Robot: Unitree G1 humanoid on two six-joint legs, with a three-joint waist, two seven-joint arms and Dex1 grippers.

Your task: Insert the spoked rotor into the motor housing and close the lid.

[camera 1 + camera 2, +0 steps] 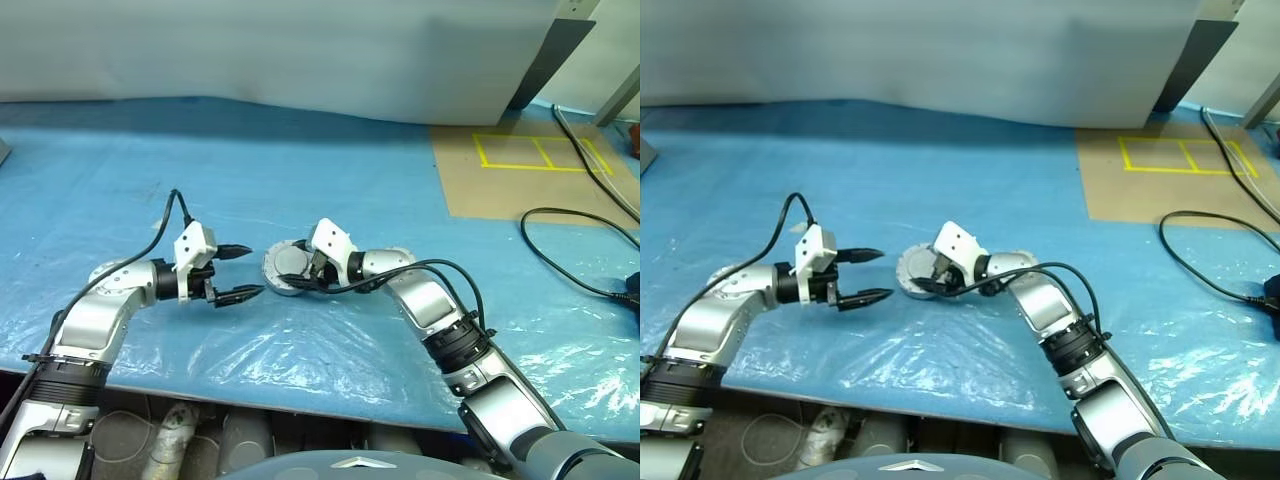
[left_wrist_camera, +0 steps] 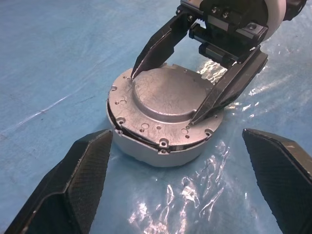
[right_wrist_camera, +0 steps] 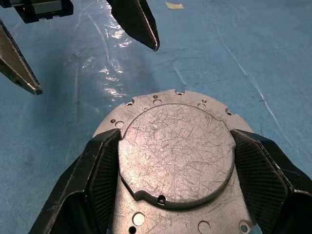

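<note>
Bright even light, glare on plastic sheet [image 1: 300, 350]

The right gripper [image 1: 300, 272] covers the right side of the motor housing [image 1: 285, 262] in the head views. Whether windings or a rotor sit under the housing's silver lid [image 2: 165, 95] cannot be told. Right of the housing, a black cable [image 1: 580, 250] runs off the picture's edge.

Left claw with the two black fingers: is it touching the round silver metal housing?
No, the left claw stands open short of the round silver metal housing, blue sheet showing between.
</note>
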